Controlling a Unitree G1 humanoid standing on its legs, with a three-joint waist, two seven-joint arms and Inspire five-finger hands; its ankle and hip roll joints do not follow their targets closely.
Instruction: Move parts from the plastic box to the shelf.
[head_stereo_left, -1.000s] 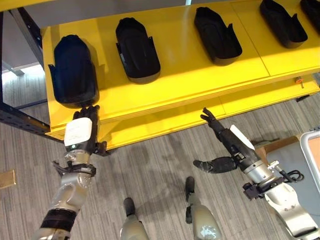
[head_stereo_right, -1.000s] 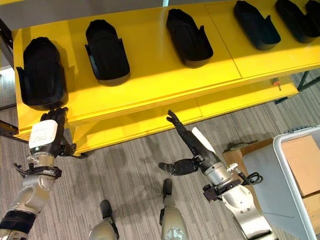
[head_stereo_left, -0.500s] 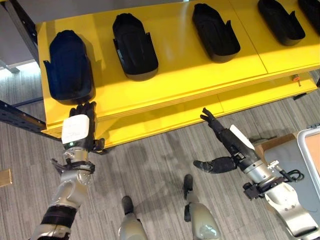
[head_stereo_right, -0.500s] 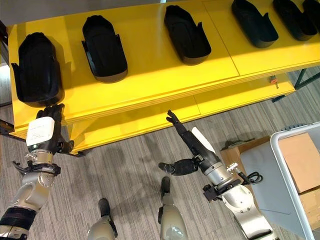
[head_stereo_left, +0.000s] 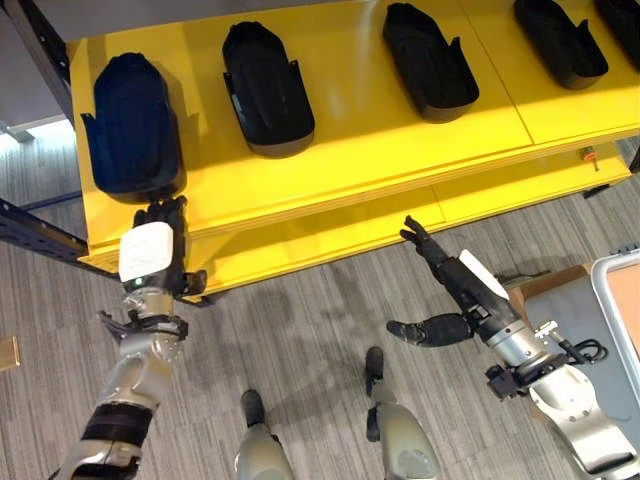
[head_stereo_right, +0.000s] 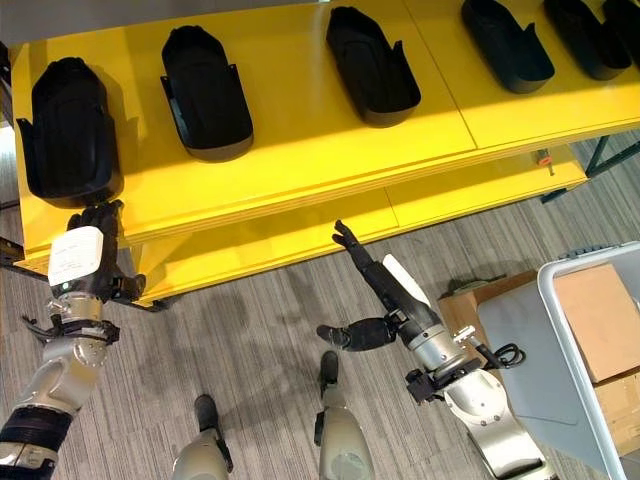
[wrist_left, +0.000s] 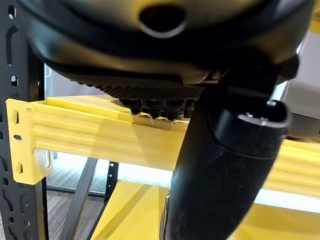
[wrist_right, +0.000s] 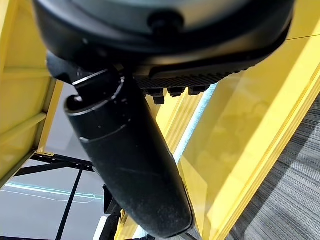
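Several black moulded parts lie in a row on the yellow shelf (head_stereo_left: 360, 150). The leftmost part (head_stereo_left: 135, 125) lies close to the shelf's front edge. My left hand (head_stereo_left: 150, 255) is just below it, open, with straight fingers reaching the shelf edge at the part's near end and nothing held. The left wrist view has the thumb (wrist_left: 225, 165) in front of the yellow edge. My right hand (head_stereo_left: 445, 270) hangs lower, open and empty, fingers pointing at the lower yellow shelf (head_stereo_left: 330, 235). The plastic box (head_stereo_right: 575, 350) stands at the right edge.
More black parts (head_stereo_left: 265, 85) (head_stereo_left: 430, 60) (head_stereo_left: 558, 38) are spaced along the shelf. A dark steel upright (head_stereo_left: 40, 60) bounds the shelf's left end. A brown cardboard piece (head_stereo_right: 600, 320) lies in the plastic box. Grey carpet lies below the shelf.
The view has shifted a little, so the shelf sits slightly higher and further left. My left hand keeps its fingertips at the leftmost part's near end. The right hand has not visibly moved.
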